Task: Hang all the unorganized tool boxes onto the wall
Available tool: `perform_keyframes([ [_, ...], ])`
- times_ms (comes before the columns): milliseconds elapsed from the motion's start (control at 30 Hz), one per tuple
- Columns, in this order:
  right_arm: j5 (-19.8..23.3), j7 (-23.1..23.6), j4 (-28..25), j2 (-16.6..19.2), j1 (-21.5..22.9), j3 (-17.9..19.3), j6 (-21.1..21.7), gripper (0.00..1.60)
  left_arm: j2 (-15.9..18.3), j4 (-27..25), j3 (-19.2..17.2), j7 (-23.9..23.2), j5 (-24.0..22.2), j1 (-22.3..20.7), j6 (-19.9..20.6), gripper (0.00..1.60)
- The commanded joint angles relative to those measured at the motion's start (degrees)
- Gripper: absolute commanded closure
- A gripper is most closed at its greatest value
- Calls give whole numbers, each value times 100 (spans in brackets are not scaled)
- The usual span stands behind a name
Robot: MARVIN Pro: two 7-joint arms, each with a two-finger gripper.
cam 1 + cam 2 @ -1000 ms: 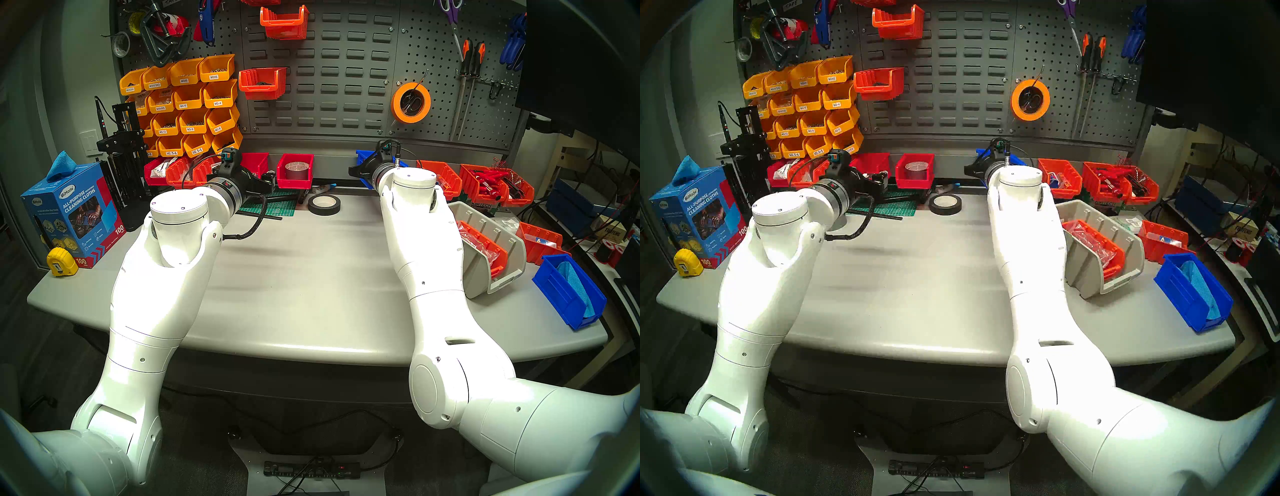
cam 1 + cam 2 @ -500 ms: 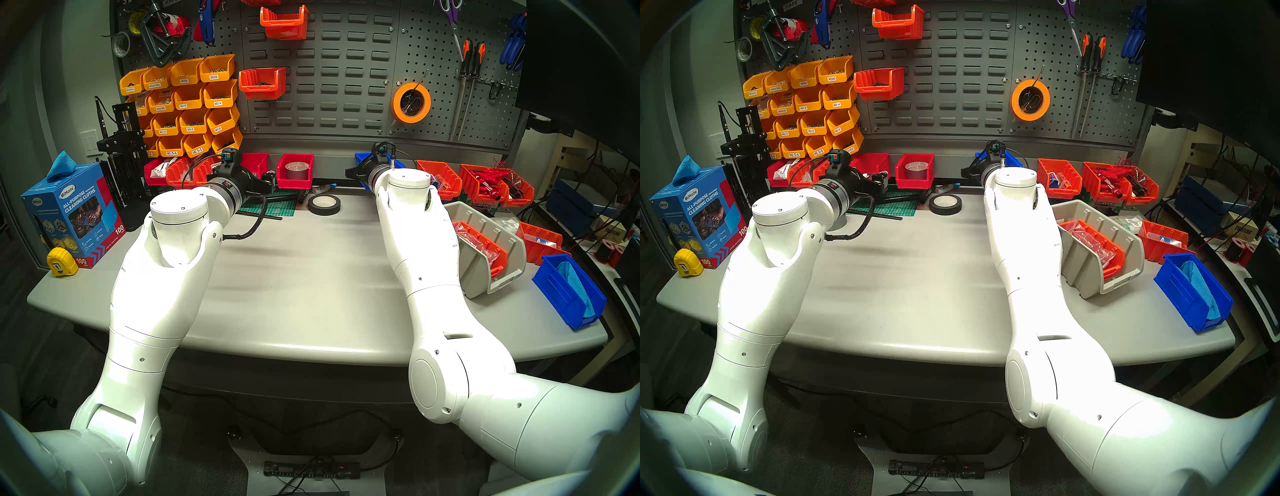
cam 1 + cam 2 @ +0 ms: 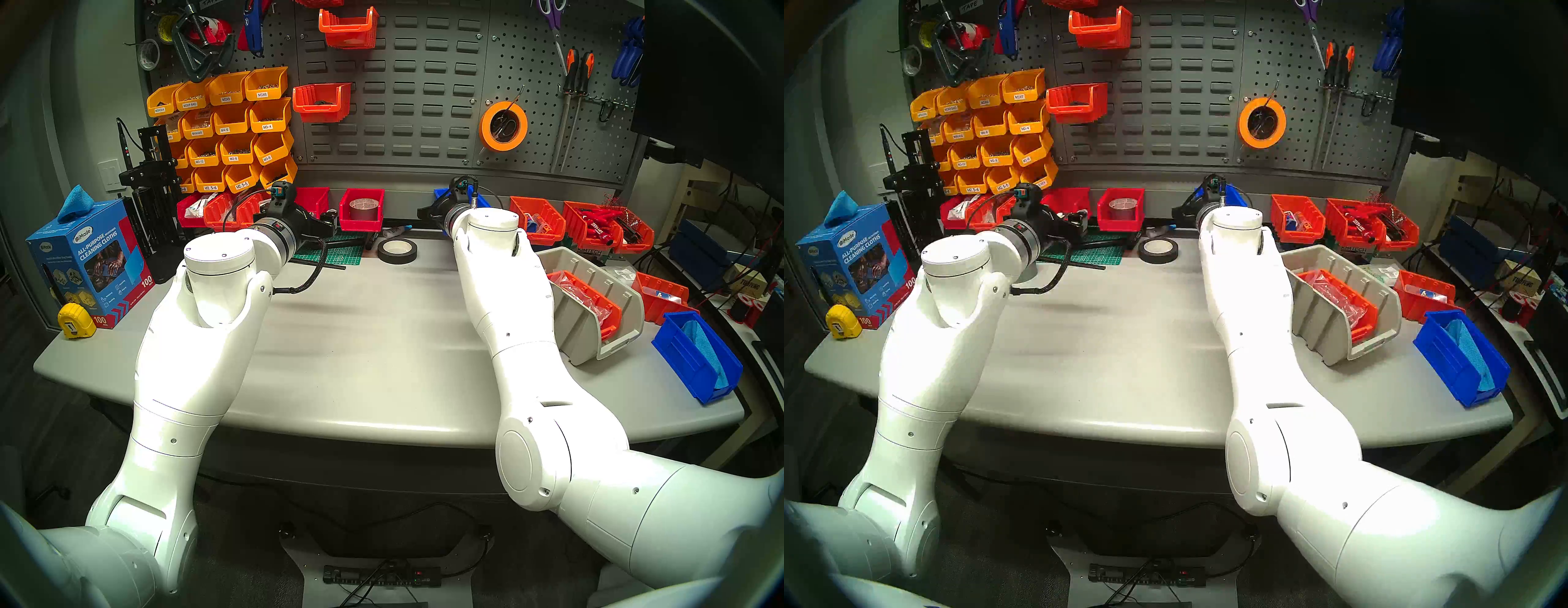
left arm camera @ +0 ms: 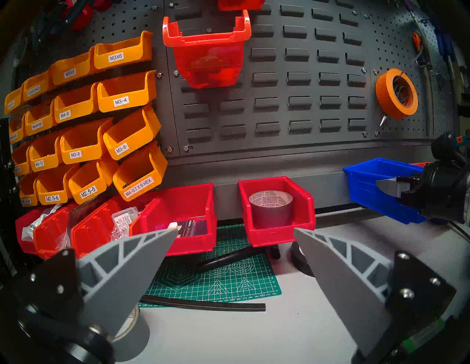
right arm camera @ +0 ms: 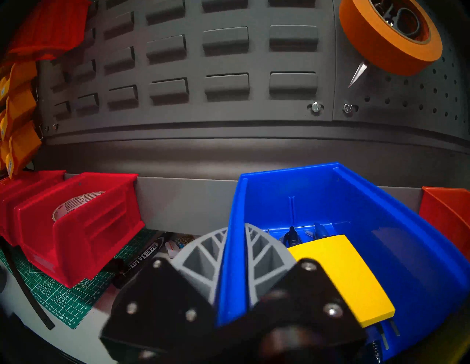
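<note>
My right gripper [image 5: 235, 251] is shut on the left side wall of a blue tool box [image 5: 356, 203] holding a yellow pad [image 5: 340, 277]. It holds the box slightly tilted, in front of the lighter strip at the base of the wall [image 3: 394, 97]. The left wrist view shows this blue box [image 4: 368, 183] at far right. My left gripper [image 4: 235, 230] is open and empty, facing a red tool box [image 4: 277, 211] with a tape roll inside. A beige-grey ribbed tool box [image 3: 594, 305] lies on the table's right side with an orange bin inside it.
Two orange bins [image 3: 322, 102] and several yellow labelled bins [image 3: 229, 127] hang on the wall. Red and orange bins [image 3: 539, 218] line the table's back. A second blue bin [image 3: 695, 356] sits front right. A black tape roll [image 3: 396, 250] and a green mat [image 3: 335, 252] lie mid-back.
My right arm has shifted left with the blue tool box in its grip. The left arm has not moved.
</note>
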Motion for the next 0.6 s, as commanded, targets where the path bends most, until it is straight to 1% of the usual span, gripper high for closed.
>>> perform_keyframes([
  [0, 18, -108, 212, 101, 588, 136, -263, 160, -7, -72, -12, -5, 4, -103, -44, 0],
  [133, 43, -121, 265, 90, 693, 154, -240, 160, -3, -73, -10, 1, -4, -102, -42, 0],
  [167, 47, -115, 158, 95, 613, 148, -253, 160, -2, -73, -9, 2, -6, -102, -41, 0],
  [200, 57, -120, 263, 104, 707, 169, -241, 160, 0, -73, -9, 4, -8, -101, -41, 0],
  [233, 55, -122, 169, 120, 623, 166, -266, 160, 0, -73, -8, 5, -10, -101, -40, 0],
  [267, 61, -117, 275, 137, 716, 182, -249, 160, 2, -73, -8, 7, -12, -101, -40, 0],
  [300, 63, -108, 176, 151, 643, 176, -260, 160, 3, -73, -7, 8, -14, -101, -40, 0],
  [367, 78, -106, 216, 167, 724, 199, -228, 160, 5, -73, -6, 11, -18, -101, -39, 0],
  [400, 93, -111, 86, 162, 626, 208, -241, 160, 6, -73, -5, 12, -20, -100, -39, 0],
  [433, 120, -112, 142, 166, 697, 244, -223, 160, 8, -73, -4, 13, -22, -100, -38, 0],
  [567, 226, -109, 34, 154, 704, 350, -163, 160, 12, -72, -2, 19, -29, -99, -37, 0],
])
